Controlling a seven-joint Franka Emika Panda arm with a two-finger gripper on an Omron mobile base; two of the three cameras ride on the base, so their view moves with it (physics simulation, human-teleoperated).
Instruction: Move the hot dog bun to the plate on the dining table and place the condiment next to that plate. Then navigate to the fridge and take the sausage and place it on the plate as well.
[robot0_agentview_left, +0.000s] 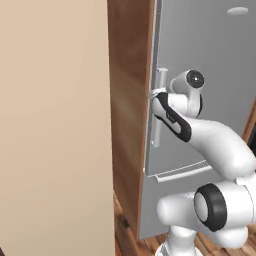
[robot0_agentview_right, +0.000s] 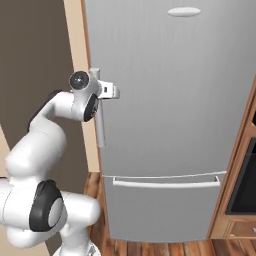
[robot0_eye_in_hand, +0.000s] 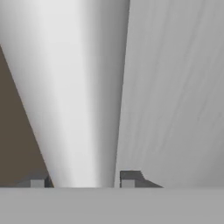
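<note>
The fridge (robot0_agentview_right: 170, 115) stands straight ahead of the robot, its door shut. Its vertical bar handle (robot0_agentview_right: 100, 125) runs down the door's left edge, and the gripper (robot0_agentview_right: 111, 92) sits at the upper part of that handle; in the hand view the handle (robot0_eye_in_hand: 83, 96) passes between the two fingertips (robot0_eye_in_hand: 130, 178). A horizontal handle (robot0_agentview_right: 165, 182) crosses the lower door below it. A wooden panel (robot0_agentview_left: 129, 115) flanks the fridge's left side, with a wall (robot0_agentview_left: 52, 130) further left. A wooden cabinet (robot0_agentview_right: 240, 165) stands on the right.
</note>
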